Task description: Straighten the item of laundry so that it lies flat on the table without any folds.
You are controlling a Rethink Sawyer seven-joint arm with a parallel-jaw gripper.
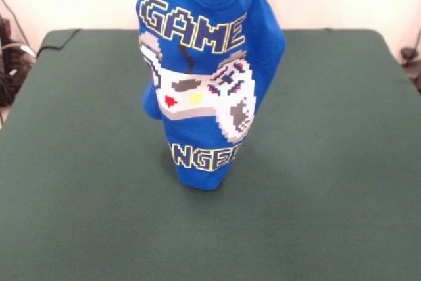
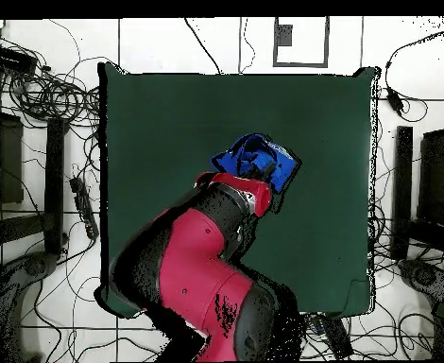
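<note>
Basically hanging: blue T-shirt (image 1: 207, 77) bunched up over mid-table (image 1: 329, 182), hem just brushing the felt. Gripper's closed, holding the fabric. Loads of bare green all round.

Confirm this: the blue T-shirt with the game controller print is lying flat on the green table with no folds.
Not right. The front view shows the blue T-shirt hanging upright from above, bunched and folded, with only its lower end near or on the green table. It is not lying flat. The rest holds: it is blue with a game controller print.
</note>
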